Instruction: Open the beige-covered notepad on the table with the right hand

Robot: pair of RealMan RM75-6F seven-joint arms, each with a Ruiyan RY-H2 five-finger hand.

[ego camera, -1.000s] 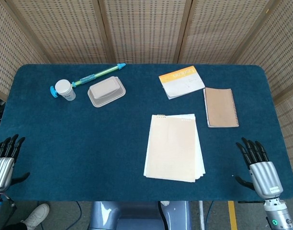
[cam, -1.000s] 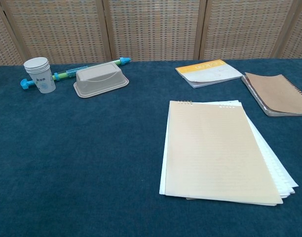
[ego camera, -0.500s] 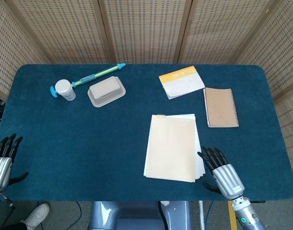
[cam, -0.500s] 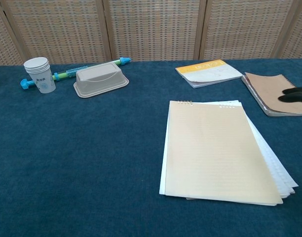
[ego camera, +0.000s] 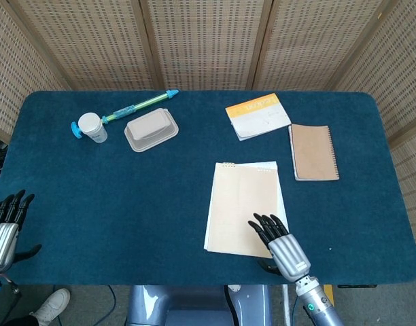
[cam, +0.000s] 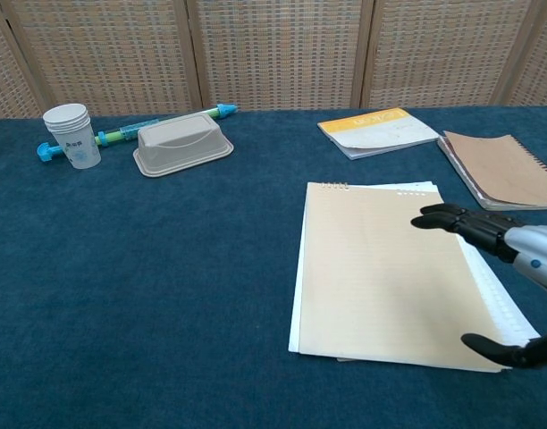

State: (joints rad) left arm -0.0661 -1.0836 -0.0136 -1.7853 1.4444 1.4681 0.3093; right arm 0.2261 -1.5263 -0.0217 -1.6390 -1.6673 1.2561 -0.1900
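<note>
Notepad [ego camera: 243, 208] closed — right hand [ego camera: 281, 246] above corner

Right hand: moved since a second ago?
Yes. In the head view the right hand went leftward from the table's right edge to above the near right corner of the flat beige-covered notepad, fingers spread, holding nothing.

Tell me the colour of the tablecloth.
Dark teal-blue tablecloth, clearest in the head view.

White cup [ego camera: 92, 127], blue-green water squirter, beige container [ego camera: 151, 129]; orange-topped booklet [ego camera: 257, 115], brown notebook [ego camera: 313, 151].
</note>
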